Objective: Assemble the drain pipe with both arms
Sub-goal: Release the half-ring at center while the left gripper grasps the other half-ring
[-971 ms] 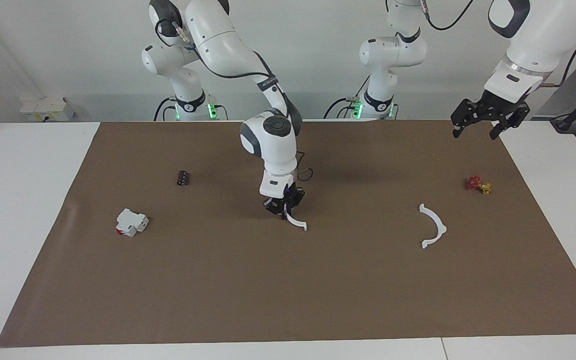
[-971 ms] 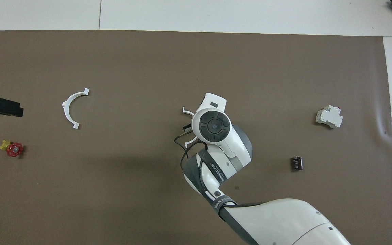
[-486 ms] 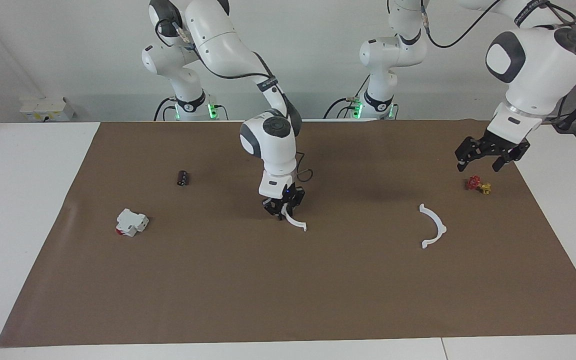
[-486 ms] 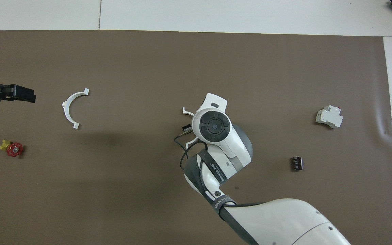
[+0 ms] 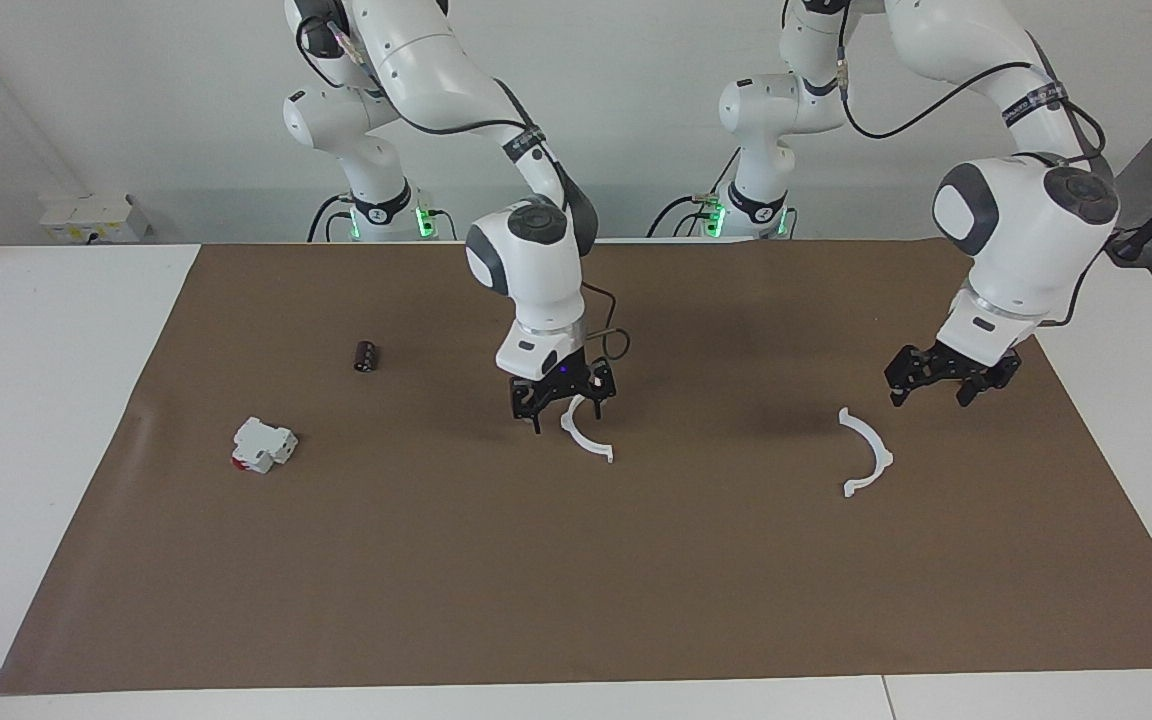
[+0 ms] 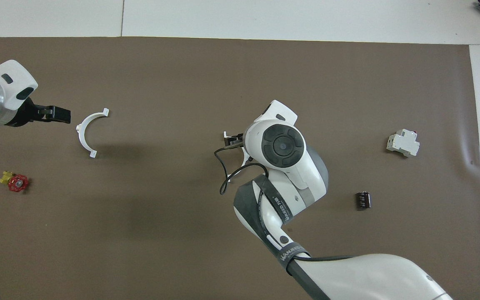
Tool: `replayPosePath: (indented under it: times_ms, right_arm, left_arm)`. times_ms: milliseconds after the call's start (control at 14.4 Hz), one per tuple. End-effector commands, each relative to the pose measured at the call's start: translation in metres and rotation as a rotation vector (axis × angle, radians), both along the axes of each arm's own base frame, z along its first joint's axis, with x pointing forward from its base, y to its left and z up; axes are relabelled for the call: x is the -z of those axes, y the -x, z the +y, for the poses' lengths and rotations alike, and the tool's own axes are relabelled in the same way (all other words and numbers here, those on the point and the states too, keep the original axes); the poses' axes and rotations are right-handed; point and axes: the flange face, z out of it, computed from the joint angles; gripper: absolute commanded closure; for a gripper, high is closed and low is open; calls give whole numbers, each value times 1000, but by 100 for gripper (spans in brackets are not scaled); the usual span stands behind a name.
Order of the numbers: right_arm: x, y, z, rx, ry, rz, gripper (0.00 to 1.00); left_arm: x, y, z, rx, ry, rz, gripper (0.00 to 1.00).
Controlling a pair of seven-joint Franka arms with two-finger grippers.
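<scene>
Surface: a brown mat covers most of a white table, with a pale wall at the robots' end.
Drain pipe, first half: a thin white half-ring arc lies flat near the middle of the mat, free of any grip (its tabbed end points away from the robots).
Drain pipe, second half: a matching white arc lies flat toward the left arm's end of the mat, well apart from the first half.
Right gripper: the right gripper hangs just above the first arc, its fingers spread and holding nothing; the arc's upper end shows between them.
Left gripper: the left gripper hovers well above the mat beside the second arc, on the side nearer the left arm's end of the mat, fingers parted, not touching it.
Other items: a white blocky box with a red end and a small black cylinder sit toward the right arm's end; a small red and yellow valve sits toward the left arm's end (seen only from overhead).
</scene>
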Motion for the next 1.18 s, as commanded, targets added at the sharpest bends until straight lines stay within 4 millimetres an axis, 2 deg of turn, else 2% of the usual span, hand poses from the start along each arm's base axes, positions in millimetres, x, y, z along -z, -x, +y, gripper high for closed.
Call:
replayPosePath:
  times_ms: [0, 69, 208, 347, 555, 694, 902, 1110]
  right_arm:
    - [-60, -16, -75, 115, -21, 14, 0]
    - [-73, -23, -100, 142, -17, 15, 0]
    - [-95, -30, -149, 212, -15, 24, 0]
    - [-118, -29, -202, 284, 1, 49, 0]
    - [-154, -18, -277, 342, 17, 81, 0]
    - [-173, -3, -315, 342, 32, 115, 0]
    - [-216, 21, -352, 297, 58, 173, 0]
    - [-267, 38, -357, 304, 76, 232, 0]
  left_arm:
    - [36, -7, 0, 13, 12, 6, 0]
    - [48, -9, 1, 16, 11, 13, 6]
    - [70, -13, 5, 19, 12, 36, 8]
    - [96, -18, 1, 15, 43, 53, 13]
    - [110, -22, 2, 45, 41, 43, 13]
    - [116, -26, 3, 56, 37, 23, 13]
    - [126, -28, 7, 78, 33, 13, 13]
    - [128, -26, 14, 72, 35, 20, 21]
